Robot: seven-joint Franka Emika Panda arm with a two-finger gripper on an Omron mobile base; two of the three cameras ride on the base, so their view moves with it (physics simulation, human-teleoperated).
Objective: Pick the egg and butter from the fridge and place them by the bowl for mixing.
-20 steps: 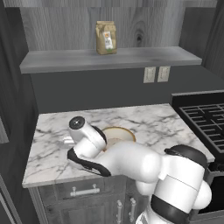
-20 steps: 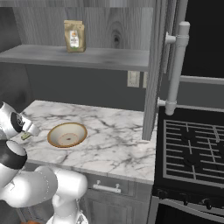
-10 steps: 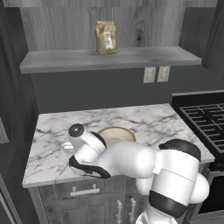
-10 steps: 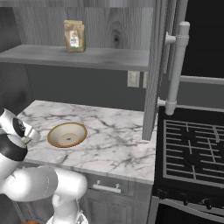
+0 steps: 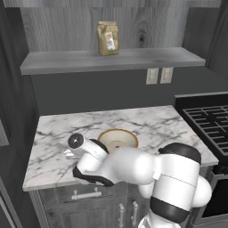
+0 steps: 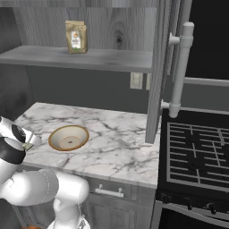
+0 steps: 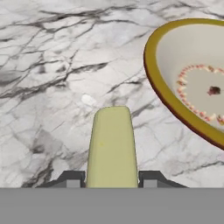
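In the left base view we see the arm folded low over the marble worktop, with the end effector at its front left part and the bowl just beside it on the right; a brown paper bag stands on the wall shelf well above and beyond. In the right base view we find the wrist at the left edge, an olive bit of the butter showing under it, the bowl near it to the right. In the hand view we note the end effector clamped on the butter, which juts forward between the fingertips above the worktop, the tan-rimmed bowl ahead and right of it.
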